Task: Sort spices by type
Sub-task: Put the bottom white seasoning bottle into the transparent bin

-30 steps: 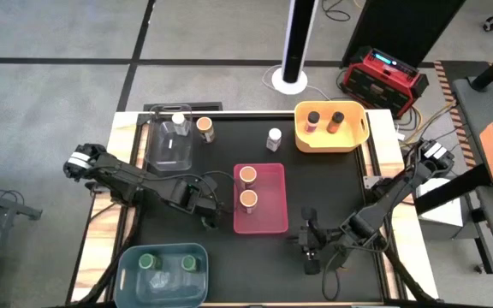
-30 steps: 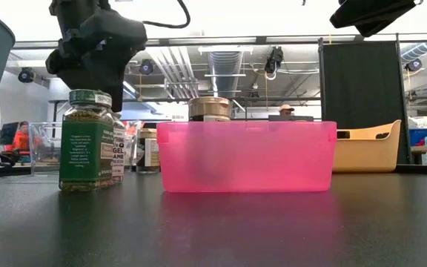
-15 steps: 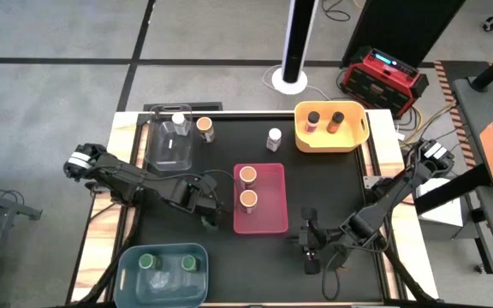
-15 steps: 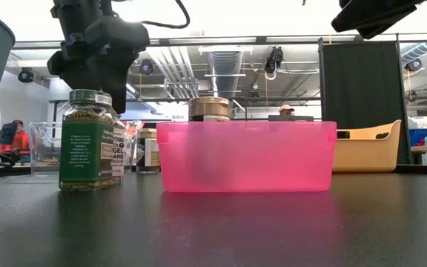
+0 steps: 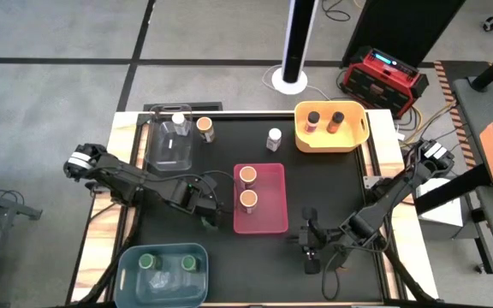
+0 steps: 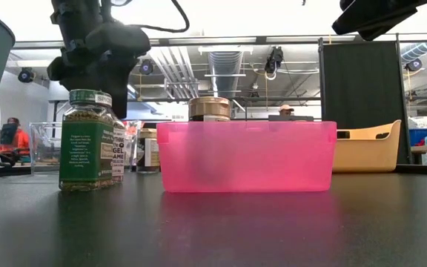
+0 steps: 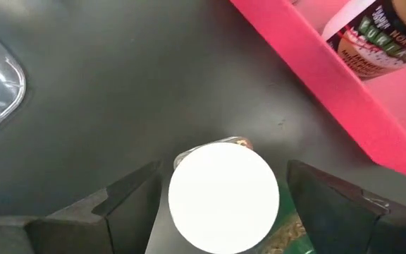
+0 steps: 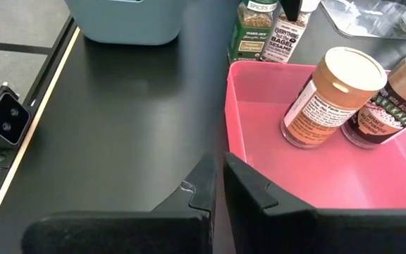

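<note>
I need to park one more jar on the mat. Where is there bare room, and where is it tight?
Bare black mat lies between the pink plastic bin and the table's right edge, below the yellow bin. It is tight left of the pink bin, where the open left gripper straddles a white-lidded spice jar. The shut right gripper sits near the front.

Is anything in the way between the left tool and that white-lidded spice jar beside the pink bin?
Nothing visible. The left tool hangs open directly above the white-lidded spice jar, fingers on either side of its lid.
</note>
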Robot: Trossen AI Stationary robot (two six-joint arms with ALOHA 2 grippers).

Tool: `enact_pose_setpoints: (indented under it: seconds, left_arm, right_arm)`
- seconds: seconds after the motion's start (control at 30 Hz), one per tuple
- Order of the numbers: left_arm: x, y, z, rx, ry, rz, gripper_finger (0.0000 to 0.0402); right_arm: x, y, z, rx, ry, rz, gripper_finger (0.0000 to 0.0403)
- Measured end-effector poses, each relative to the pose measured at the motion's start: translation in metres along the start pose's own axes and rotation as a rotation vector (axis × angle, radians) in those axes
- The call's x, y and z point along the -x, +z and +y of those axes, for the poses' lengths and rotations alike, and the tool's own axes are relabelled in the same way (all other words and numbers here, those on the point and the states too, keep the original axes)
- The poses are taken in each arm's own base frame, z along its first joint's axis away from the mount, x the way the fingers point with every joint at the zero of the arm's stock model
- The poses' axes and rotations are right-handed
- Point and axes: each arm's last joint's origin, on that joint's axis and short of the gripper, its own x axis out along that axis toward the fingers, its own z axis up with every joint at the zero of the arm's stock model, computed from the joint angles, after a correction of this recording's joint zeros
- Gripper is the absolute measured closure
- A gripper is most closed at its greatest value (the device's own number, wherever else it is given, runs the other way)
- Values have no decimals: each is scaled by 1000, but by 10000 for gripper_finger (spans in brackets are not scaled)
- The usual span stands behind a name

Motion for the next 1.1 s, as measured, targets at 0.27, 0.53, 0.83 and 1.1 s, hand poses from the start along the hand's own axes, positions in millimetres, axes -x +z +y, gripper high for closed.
enact_pose_setpoints:
  seconds: [0.27, 0.53, 0.83, 1.1]
  left_arm:
    - [-9, -4, 1, 2, -12, -7, 119]
    - [-9, -4, 1, -11, -8, -17, 153]
    - [-9, -3, 1, -12, -4, -28, 213]
    - [-8, -2, 1, -38, -3, -34, 203]
  right_arm:
    - [0, 0, 0, -1, 0, 0, 385]
    - [0, 0, 0, -1, 0, 1, 385]
    - [0, -1, 0, 0, -1, 1, 385]
    - [0, -1, 0, 0, -1, 2, 385]
